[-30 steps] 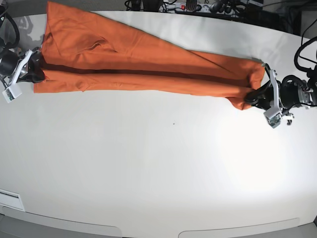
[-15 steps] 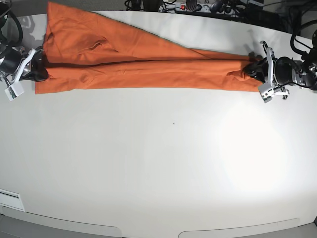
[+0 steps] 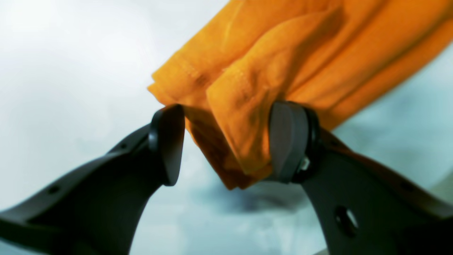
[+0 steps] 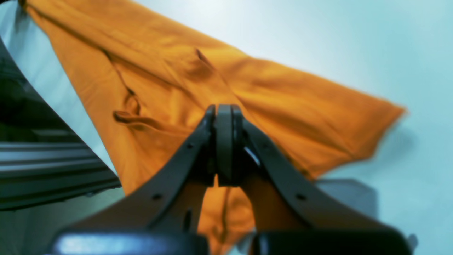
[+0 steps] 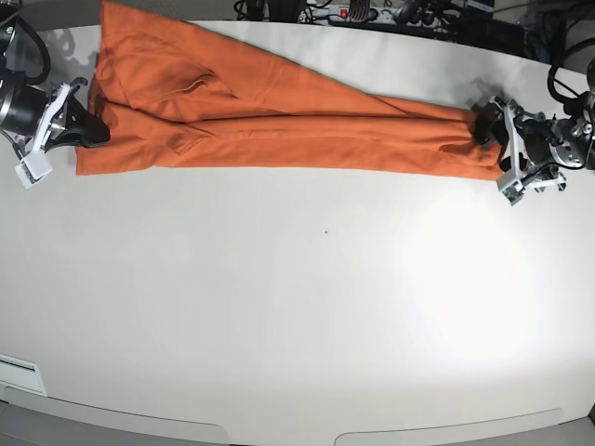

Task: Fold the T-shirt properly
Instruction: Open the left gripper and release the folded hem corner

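Plain orange soft-cloth T-shirt (image 5: 279, 116) lies stretched in a long band across far part of white table (image 5: 297, 307), between both arms. Left gripper (image 3: 226, 145) jaws spread, bunched hem end w/ stitching between them, touching one pad. Right gripper (image 4: 224, 145) clamped tight on opposite end of cloth.

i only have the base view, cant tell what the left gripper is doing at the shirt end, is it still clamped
Observer: No. In the left wrist view the left gripper has its jaws apart, and the T-shirt hem hangs loose between them, lying against one pad only.
Operator: and the right one
Observer: In the right wrist view the right gripper has its pads pressed flat together, with orange cloth bunched right under them.
Operator: anything odd on the cloth near it
Observer: Yes, a small raised fold sits just beyond the right gripper's tips.
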